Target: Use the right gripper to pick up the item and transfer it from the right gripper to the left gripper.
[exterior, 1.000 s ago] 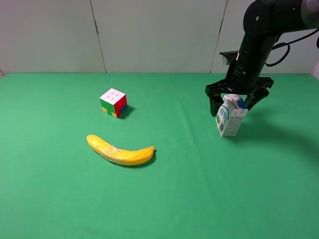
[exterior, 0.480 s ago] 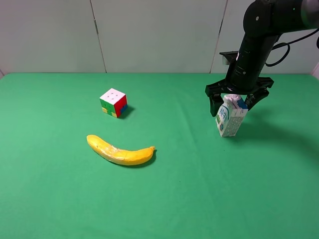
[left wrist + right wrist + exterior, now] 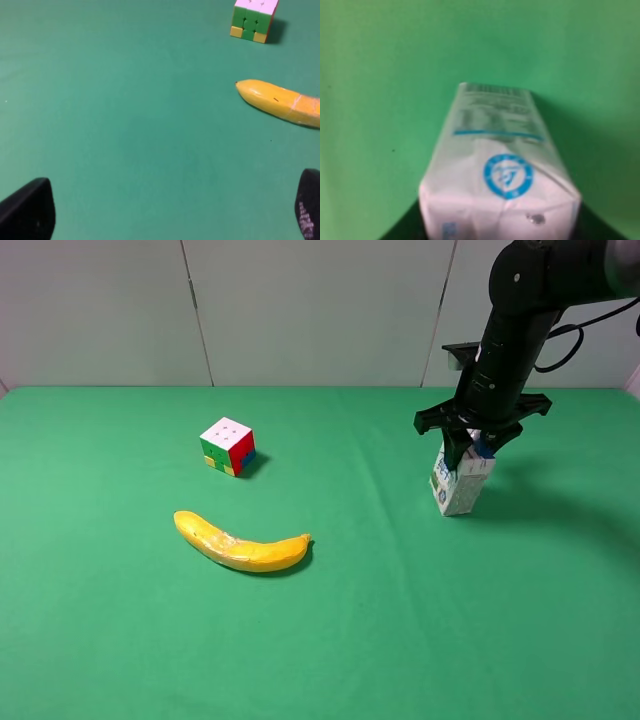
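Note:
The item point(image 3: 457, 488), a small white milk carton with blue and green print, stands on the green table at the right, leaning slightly. My right gripper point(image 3: 470, 445) comes down from above on its black arm, and its fingers are shut on the carton's gabled top. In the right wrist view the item point(image 3: 500, 170) fills the lower middle of the picture and dark fingers point(image 3: 402, 231) press at its sides. The left gripper point(image 3: 167, 207) shows only in its own wrist view. It is open, its black fingertips point(image 3: 27, 207) wide apart over bare table, with nothing between them.
A multicoloured puzzle cube point(image 3: 228, 446) sits at the back left of the green table point(image 3: 380, 640). A yellow banana point(image 3: 243, 543) lies in front of it. The left wrist view shows the cube point(image 3: 254, 19) and the banana point(image 3: 280, 102) ahead of the left gripper.
The right gripper's fingers, spread wide around the carton's top before, have closed in on it. The carton, cube and banana have stayed where they were.

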